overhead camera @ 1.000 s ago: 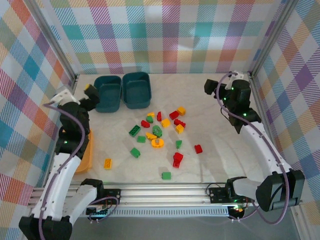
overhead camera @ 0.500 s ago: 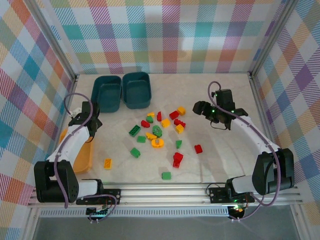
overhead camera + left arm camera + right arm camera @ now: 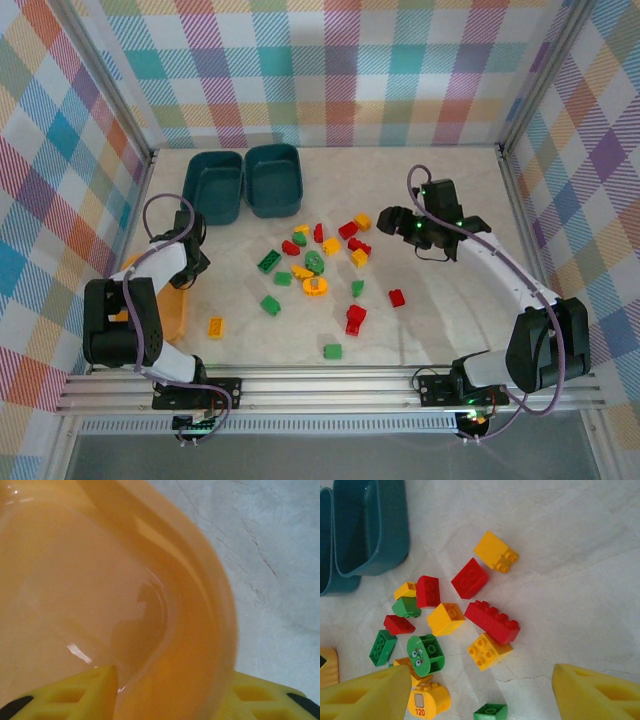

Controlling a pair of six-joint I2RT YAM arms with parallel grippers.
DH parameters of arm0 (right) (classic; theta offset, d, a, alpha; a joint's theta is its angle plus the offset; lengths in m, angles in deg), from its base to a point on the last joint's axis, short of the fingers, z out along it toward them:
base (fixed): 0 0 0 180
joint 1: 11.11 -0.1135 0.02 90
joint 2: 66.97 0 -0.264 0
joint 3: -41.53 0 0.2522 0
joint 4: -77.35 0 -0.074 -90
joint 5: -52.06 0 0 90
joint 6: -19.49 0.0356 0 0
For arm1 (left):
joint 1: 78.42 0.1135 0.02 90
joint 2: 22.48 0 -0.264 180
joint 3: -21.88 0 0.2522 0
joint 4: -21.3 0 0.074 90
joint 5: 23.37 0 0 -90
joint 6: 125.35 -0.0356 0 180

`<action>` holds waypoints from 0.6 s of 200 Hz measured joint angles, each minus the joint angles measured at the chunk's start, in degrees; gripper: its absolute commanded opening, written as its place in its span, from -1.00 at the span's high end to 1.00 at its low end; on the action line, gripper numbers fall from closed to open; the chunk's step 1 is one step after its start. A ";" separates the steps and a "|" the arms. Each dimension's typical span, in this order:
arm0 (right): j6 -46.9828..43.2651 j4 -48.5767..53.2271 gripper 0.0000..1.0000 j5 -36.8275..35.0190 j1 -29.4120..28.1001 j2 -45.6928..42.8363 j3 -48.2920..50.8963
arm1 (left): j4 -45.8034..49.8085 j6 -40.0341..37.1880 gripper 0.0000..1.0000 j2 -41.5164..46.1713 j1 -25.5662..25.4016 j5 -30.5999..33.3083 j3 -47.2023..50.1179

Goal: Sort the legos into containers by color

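The left gripper [image 3: 172, 690] has one yellow finger inside the orange tub [image 3: 220, 605] and one outside, with the tub's wall between them. I cannot tell if it squeezes. The right gripper [image 3: 482, 687] hangs wide open just right of the lego pile [image 3: 320, 265]. The table [image 3: 450, 320] is pale like stone, with checked walls [image 3: 340, 70] behind. Left of the pile, the left arm [image 3: 150, 285] hides part of the orange tub. Past the pile, two teal tubs [image 3: 272, 182] stand side by side, plain teal inside.

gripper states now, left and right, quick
left gripper: closing on the orange tub rim, it seems
right gripper: open, holding nothing, above the legos
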 measured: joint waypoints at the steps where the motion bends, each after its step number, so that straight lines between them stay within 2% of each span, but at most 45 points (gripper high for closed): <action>1: 0.00 0.00 -0.45 0.00 -0.04 0.00 0.00 | -0.04 0.04 0.34 0.00 0.00 -0.04 0.00; 19: 0.13 0.04 -0.45 0.00 -1.14 0.17 -0.46 | -0.17 -1.01 0.59 -0.09 0.02 0.07 -0.07; 49: 0.15 0.02 -0.45 -0.02 -3.45 0.92 -1.29 | -0.11 -1.75 0.82 -1.11 0.02 0.63 -0.76; 84: 0.31 0.04 -0.44 0.00 -4.48 1.07 -1.29 | 0.94 -2.62 1.00 -1.53 0.02 2.01 -2.03; 120: 0.46 0.61 -0.43 -0.02 -5.40 1.14 -2.16 | 4.07 -2.73 1.00 -1.46 -0.17 2.32 -6.67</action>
